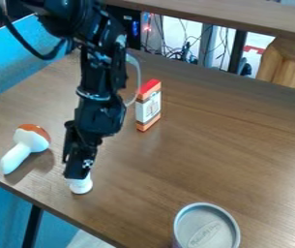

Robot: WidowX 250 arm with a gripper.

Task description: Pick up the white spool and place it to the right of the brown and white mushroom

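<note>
The black gripper (78, 175) points down near the left front part of the brown table, directly over a small white rounded object (81, 186). Its lower end overlaps the top of that object and hides it; whether it grips it cannot be made out. Left of the gripper lies a toy mushroom (24, 147) with a white stem and an orange-brown and white cap. Behind and to the right of the gripper, an orange and white box (149, 106) with a red top stands upright. A round can (206, 227) with a grey lid is at the bottom edge, right of centre.
The brown table (220, 145) has its front left edge close to the mushroom and the white object. A blue surface (14, 58) lies beyond the left side. Cables hang behind the back edge, and a wooden piece (288, 65) is at the upper right.
</note>
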